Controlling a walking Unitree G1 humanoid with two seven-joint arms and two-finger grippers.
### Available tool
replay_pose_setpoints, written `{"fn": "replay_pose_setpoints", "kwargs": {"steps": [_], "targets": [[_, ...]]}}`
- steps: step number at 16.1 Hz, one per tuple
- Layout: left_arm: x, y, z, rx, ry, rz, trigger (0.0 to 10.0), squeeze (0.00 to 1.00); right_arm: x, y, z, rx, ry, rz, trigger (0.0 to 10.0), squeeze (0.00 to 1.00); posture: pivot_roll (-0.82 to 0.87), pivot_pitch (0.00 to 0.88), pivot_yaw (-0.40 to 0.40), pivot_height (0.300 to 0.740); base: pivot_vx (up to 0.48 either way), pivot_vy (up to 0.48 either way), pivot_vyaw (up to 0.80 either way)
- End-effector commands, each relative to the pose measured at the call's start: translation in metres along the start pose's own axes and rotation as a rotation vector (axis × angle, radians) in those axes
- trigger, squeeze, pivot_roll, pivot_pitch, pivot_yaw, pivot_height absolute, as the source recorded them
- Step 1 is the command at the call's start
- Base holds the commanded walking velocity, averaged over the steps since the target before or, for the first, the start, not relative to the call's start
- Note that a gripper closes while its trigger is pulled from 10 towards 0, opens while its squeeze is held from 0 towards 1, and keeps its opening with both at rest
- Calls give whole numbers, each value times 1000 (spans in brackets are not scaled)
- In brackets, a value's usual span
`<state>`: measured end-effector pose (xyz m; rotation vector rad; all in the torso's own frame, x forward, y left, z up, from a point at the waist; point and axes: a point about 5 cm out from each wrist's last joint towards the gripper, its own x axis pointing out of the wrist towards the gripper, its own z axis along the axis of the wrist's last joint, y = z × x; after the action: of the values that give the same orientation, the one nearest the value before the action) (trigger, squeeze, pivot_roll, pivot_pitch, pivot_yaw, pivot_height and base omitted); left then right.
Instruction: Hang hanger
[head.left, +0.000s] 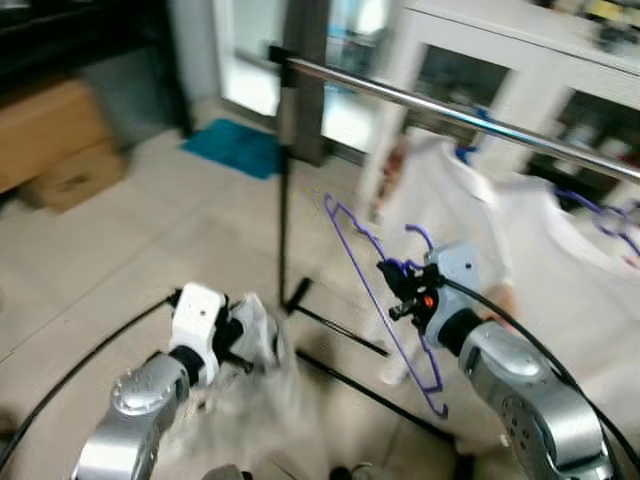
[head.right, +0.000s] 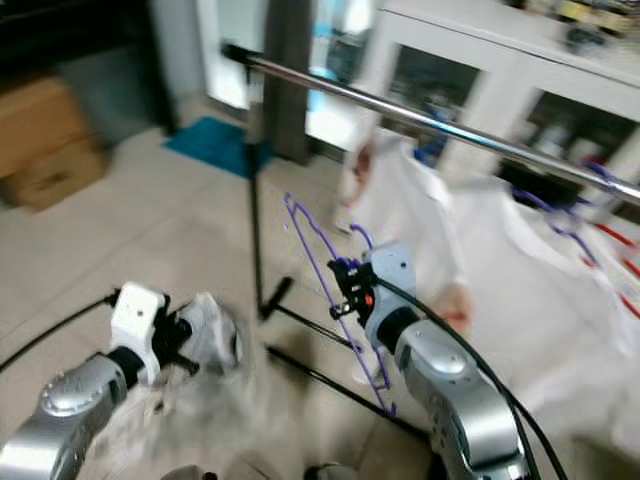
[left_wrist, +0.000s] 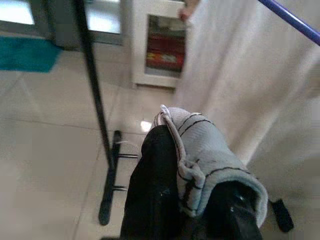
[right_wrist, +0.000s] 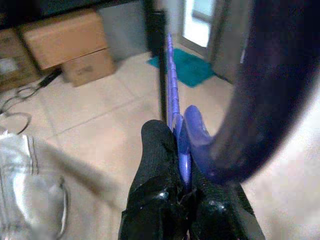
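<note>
Two grippers are engaged, each clenched on its own item. The right gripper (head.left: 400, 285) grasps a purple hanger (head.left: 375, 290) close to its hook; the right wrist view shows the black fingers (right_wrist: 157, 150) pinched together on the purple wire at the base of the hook. The hanger is held up in the air, tilted, its frame running from the upper left down toward the robot. It sits below and in front of the metal rail (head.left: 450, 112) and is not touching it.

The left gripper (head.left: 245, 345) is low on the robot's left side, closed on a pale grey cloth (left_wrist: 200, 155) with thin dark stripes. In the left wrist view the cloth is bunched between and over the fingers. Blur in the head views obscures how far the cloth hangs down.

The rail belongs to a black clothes rack (head.left: 283, 190), whose upright post stands on a tiled floor (head.left: 120, 250) with its foot bars spread behind the grippers. White garments (head.left: 560, 270) hang from the rail on the right, on other hangers of different colours. A white cabinet (head.left: 520, 70) with glass doors stands behind the rack. Cardboard boxes (head.left: 50, 140) sit at far left, and a teal mat (head.left: 235, 147) lies on the floor near the door.
</note>
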<state>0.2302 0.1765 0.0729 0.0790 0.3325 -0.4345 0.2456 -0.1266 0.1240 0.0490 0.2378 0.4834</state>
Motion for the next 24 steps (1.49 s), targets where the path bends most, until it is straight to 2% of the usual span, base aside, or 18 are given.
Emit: {"fn": "replay_pose_setpoints", "kwargs": {"steps": [1,4,5,6,8,10,11,12,14,16,17,19,21,22,24], "targets": [[0,-4,17,22,-80,-9,10000,0,-4,-5,-3,37,15,1,10000,0,-41,31,-67,740,0,0,-800],[-2,-11,19,12,-92,-39,10000,0,4,-21,-21,73,47,-13,10000,0,-42,24,-62,740,0,0,-800],[-2,-12,25,11,-137,-20,10000,0,10,-35,-31,7,52,-75,10000,0,-43,20,-60,740,0,0,-800],[-3,-13,29,0,-157,-19,10000,0,14,-43,-41,24,78,-65,10000,0,-42,16,-58,740,0,0,-800],[-4,-13,26,-7,-111,-15,10000,0,15,-63,-51,42,114,-39,10000,0,-39,14,-57,740,0,0,-800],[-5,-11,25,-2,-101,-3,10000,0,7,-76,-64,27,156,40,10000,0,-34,12,-59,740,0,0,-800],[-6,-11,25,10,-105,-8,10000,0,1,-82,-70,-11,177,66,10000,0,-29,12,-62,740,0,0,-800],[-7,-10,26,22,-124,4,10000,0,-12,-90,-81,-24,195,98,10000,0,-29,12,-62,740,0,0,-800],[-8,-11,27,33,-143,5,10000,0,-21,-96,-92,-27,183,123,10000,0,-31,20,-59,740,0,0,-800],[-7,-13,27,43,-141,0,10000,0,-28,-106,-100,-57,100,22,10000,0,-36,26,-52,740,0,0,-800],[-6,-14,27,39,-137,-9,10000,0,-30,-111,-111,-19,134,-21,10000,0,-41,26,-45,740,0,0,-800],[-5,-14,29,44,-146,-15,10000,0,-31,-113,-116,-2,151,-17,10000,0,-46,28,-40,740,0,0,-800],[-2,-10,30,30,-134,17,10000,0,-32,-124,-111,57,114,-47,10000,0,-51,34,-35,740,0,0,-800],[-1,-9,29,24,-115,6,10000,0,-32,-125,-114,93,154,-15,10000,0,-50,35,-37,740,0,0,-788],[2,-8,32,40,-119,-15,10000,0,-28,-128,-110,60,167,-13,10000,0,-49,38,-40,740,0,0,-788]]}}
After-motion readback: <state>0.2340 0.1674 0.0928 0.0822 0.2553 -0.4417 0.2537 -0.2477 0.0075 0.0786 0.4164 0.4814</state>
